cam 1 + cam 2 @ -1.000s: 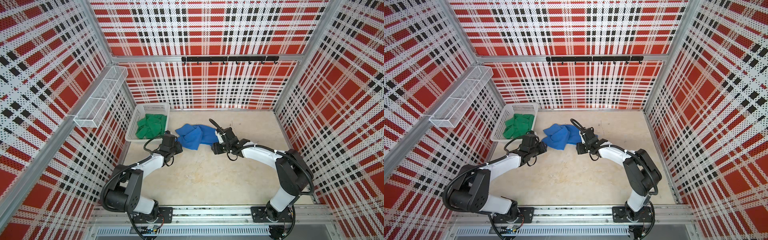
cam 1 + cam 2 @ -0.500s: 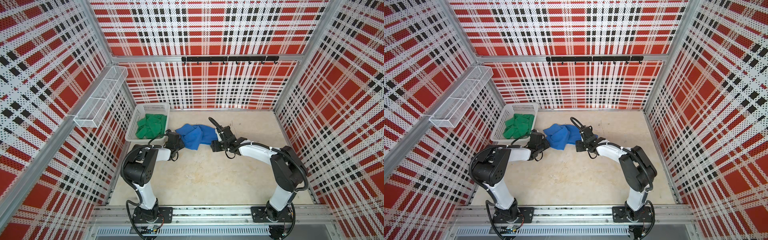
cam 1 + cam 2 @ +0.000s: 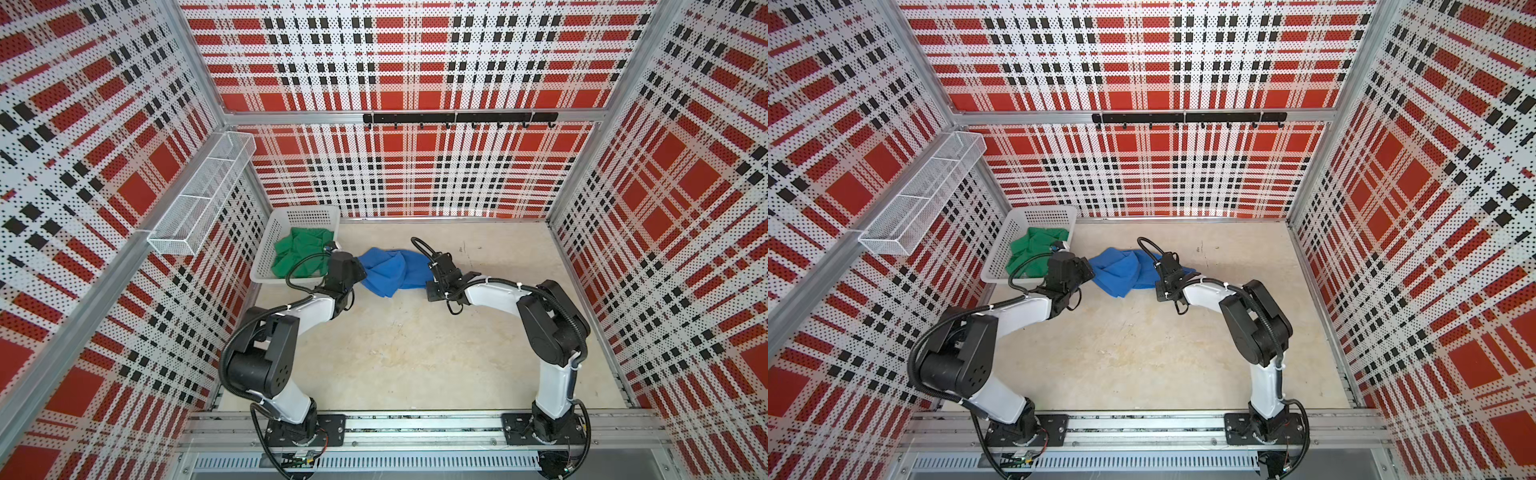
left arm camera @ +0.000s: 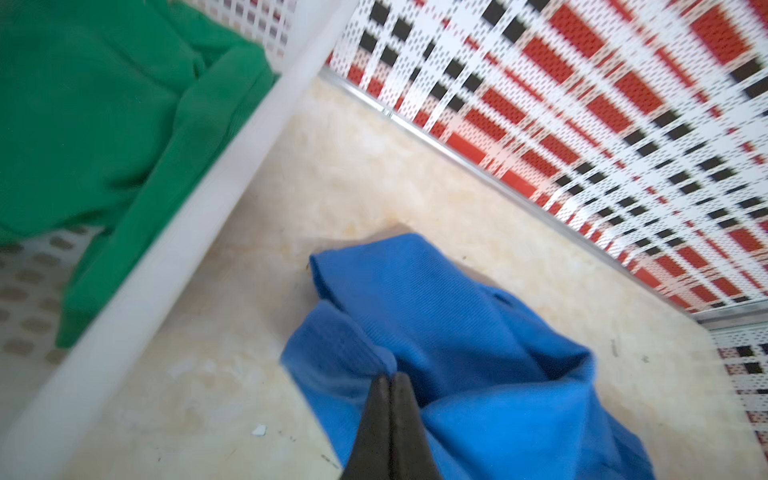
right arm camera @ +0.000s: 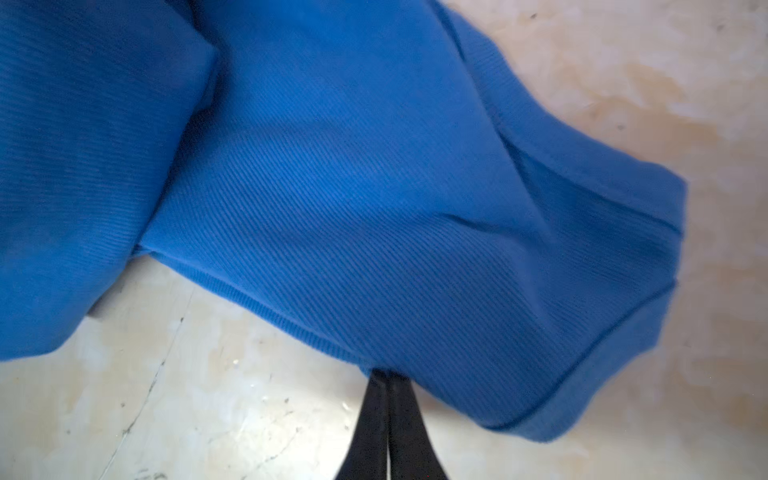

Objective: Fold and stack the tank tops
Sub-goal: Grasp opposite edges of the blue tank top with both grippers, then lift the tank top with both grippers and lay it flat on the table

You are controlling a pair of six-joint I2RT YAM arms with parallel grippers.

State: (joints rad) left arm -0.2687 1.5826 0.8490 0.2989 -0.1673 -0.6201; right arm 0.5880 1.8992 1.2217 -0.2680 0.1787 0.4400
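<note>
A: Change?
B: Just clamped onto blue tank top (image 3: 390, 270), with left gripper (image 4: 390, 378) at basket-side edge and right gripper (image 5: 388, 376) at opposite hem. Crumpled near back edge of table (image 3: 415, 353).
A: Green tank top (image 3: 297, 257)?
B: Bunched in basket (image 3: 266, 278), back left corner. Probably ready for spreading the blue.

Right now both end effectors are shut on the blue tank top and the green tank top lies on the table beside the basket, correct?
Not quite. The green tank top lies inside the white basket, not on the table beside it; both top views show this. The left end effector and right end effector are indeed shut on the blue tank top.
</note>
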